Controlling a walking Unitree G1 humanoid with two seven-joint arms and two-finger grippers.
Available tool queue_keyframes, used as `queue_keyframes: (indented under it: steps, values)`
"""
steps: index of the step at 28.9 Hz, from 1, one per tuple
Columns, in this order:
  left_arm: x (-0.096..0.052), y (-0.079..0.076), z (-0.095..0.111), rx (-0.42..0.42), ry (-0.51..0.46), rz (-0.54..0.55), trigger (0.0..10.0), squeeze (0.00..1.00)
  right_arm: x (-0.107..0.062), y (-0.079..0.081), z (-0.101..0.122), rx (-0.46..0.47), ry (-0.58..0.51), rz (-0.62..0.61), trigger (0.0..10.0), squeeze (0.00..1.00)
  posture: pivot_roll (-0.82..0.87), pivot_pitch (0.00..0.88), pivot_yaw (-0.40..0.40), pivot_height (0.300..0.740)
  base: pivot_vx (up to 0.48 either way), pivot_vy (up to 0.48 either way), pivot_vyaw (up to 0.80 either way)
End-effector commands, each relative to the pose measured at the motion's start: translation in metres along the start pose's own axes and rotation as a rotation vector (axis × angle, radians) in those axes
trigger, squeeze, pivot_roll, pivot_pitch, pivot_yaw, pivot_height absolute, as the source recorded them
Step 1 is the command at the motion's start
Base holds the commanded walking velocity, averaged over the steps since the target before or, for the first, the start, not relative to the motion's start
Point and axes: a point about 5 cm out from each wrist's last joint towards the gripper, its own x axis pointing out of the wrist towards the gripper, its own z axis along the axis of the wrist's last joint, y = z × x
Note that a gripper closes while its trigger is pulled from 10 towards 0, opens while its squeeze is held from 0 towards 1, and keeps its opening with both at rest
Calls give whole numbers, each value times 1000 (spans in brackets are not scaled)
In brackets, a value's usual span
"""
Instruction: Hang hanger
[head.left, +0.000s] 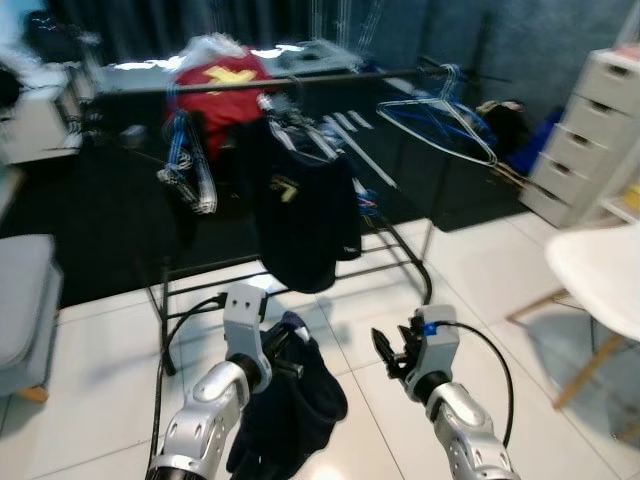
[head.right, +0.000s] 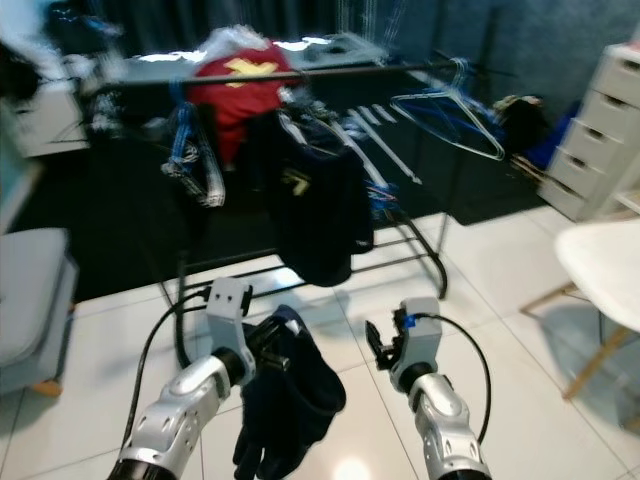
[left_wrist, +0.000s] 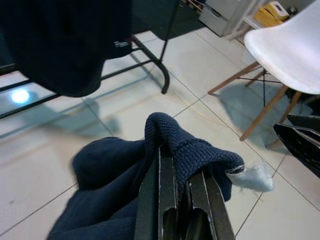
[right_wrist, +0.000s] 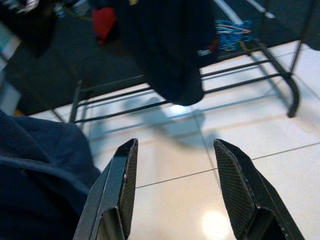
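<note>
The left gripper (left_wrist: 180, 200) is clamped on a dark blue garment (head.left: 295, 405) that droops straight down toward the tiled floor (head.left: 100, 370), just before the clothes rack (head.left: 300, 85). Beside it, the right gripper (right_wrist: 175, 195) holds its fingers spread, empty.

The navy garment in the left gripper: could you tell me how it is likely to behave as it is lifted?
Probably floppy: the navy garment droops in folds below the left gripper, which is shut on a bunched edge. Likely light, since one pinch carries it. The knit weave looks unlikely to slip.
</note>
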Motion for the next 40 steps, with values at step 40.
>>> queue_keyframes:
  steps: [40]
  values:
    - [2,-3,-2,18,0,-26,10000,0,-2,-4,-2,16,4,-15,10000,0,-56,15,43,740,281,0,-424]
